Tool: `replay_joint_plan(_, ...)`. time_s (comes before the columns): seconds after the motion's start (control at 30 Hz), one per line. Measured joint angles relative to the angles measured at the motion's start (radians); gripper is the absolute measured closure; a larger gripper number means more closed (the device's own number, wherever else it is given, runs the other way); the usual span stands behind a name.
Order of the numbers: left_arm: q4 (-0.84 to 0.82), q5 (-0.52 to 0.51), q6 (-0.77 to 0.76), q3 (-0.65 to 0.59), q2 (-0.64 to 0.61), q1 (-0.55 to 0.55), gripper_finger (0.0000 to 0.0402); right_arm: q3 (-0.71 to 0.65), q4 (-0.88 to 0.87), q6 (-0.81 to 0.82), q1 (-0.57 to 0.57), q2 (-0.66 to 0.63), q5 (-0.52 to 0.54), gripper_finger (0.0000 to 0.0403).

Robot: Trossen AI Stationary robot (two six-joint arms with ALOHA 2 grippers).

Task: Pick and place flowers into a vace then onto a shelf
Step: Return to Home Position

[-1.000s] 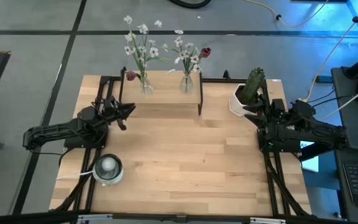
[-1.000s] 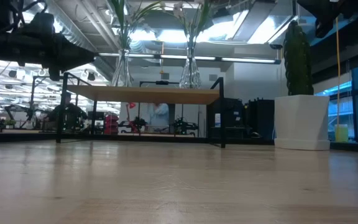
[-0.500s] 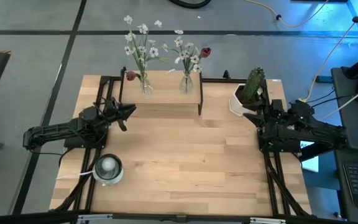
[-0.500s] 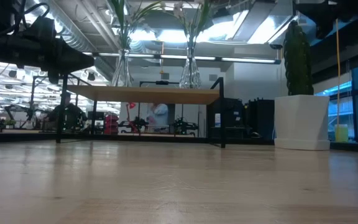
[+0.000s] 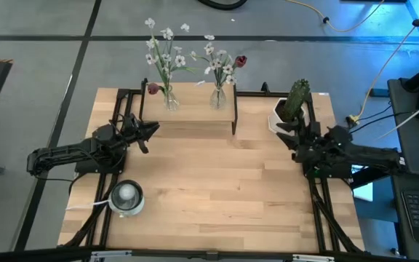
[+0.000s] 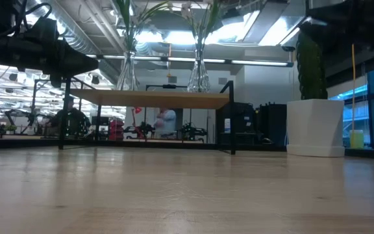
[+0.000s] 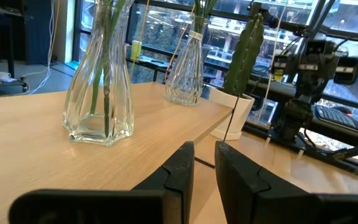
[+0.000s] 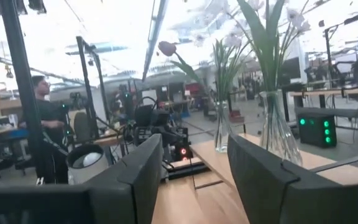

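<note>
Two clear glass vases [image 5: 171, 100] [image 5: 219, 98] stand by their bases on the low wooden shelf [image 5: 191, 115] at the table's far edge. Each holds flowers [image 5: 164, 51] [image 5: 220, 62]: white blossom sprays, plus dark red buds [image 5: 240, 60]. My left gripper [image 5: 153, 129] hovers level, near the shelf's left end. In the left wrist view its fingers [image 7: 204, 168] stand a narrow gap apart with nothing between them. My right gripper [image 5: 288, 135] is open and empty beside the cactus pot, and its wrist view [image 8: 191, 180] looks across at both vases.
A green cactus in a white pot [image 5: 294, 108] stands at the far right, just beyond my right gripper. A round white-topped object [image 5: 126, 196] sits at the near left. Bare wooden tabletop [image 5: 217, 189] lies between the arms. A person [image 8: 42, 124] stands in the room beyond.
My right gripper has come down beside the cactus. In the low view its dark arm now hangs lower, across the cactus top.
</note>
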Motion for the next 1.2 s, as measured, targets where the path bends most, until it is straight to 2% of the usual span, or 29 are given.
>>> replay_joint_plan(0.2, 0.000, 0.000, 0.000, 0.000, 0.000, 0.000, 0.0343, -0.113, 0.163, -0.003, 0.000, 0.000, 0.032, 0.0218)
replay_joint_plan(0.4, 0.000, 0.001, 0.000, 0.000, 0.000, 0.000, 0.0341, -0.121, 0.141, -0.002, -0.001, 0.000, 0.069, 0.0218)
replay_joint_plan(0.57, -0.001, 0.001, 0.000, 0.000, 0.000, 0.000, 0.0343, -0.121, 0.028, 0.055, -0.001, -0.001, 0.135, 0.0218)
replay_joint_plan(0.9, 0.000, 0.002, 0.000, 0.000, 0.000, 0.000, 0.0339, -0.121, -0.265, 0.132, -0.001, 0.000, 0.139, 0.0218)
replay_joint_plan(1.0, 0.000, 0.002, 0.000, 0.000, 0.000, 0.000, 0.0340, -0.119, -0.267, 0.129, -0.001, 0.017, 0.102, 0.0218)
replay_joint_plan(1.2, 0.000, 0.002, 0.000, 0.000, 0.000, 0.000, 0.0338, -0.119, -0.266, 0.130, 0.000, 0.020, 0.102, 0.0218)
